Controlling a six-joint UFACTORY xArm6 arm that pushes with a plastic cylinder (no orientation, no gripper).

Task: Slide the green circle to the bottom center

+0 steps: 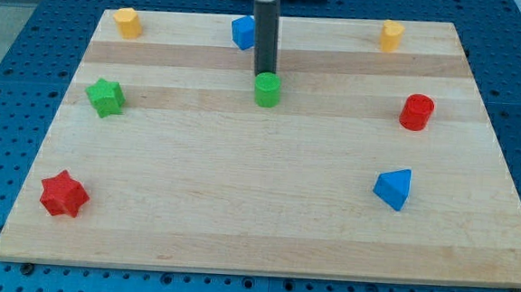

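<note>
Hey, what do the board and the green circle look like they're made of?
Board: looks like pale wood, matte, with visible grain and plank bands. Green circle, just in front of my tip: probably plastic, uniformly coloured, slightly glossy; it could be painted.

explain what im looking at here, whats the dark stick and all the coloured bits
The dark stick is the end of a robot arm. It has no hand and holds nothing; its tip slides over the wooden board to push blocks. There is one picture, looking down on the board. The tip sits just behind the green circle, touching or nearly so. Around lie a green star, a red star, a red cylinder, a blue wedge-like block, a blue block behind the rod, and two yellow blocks at the top corners.
</note>
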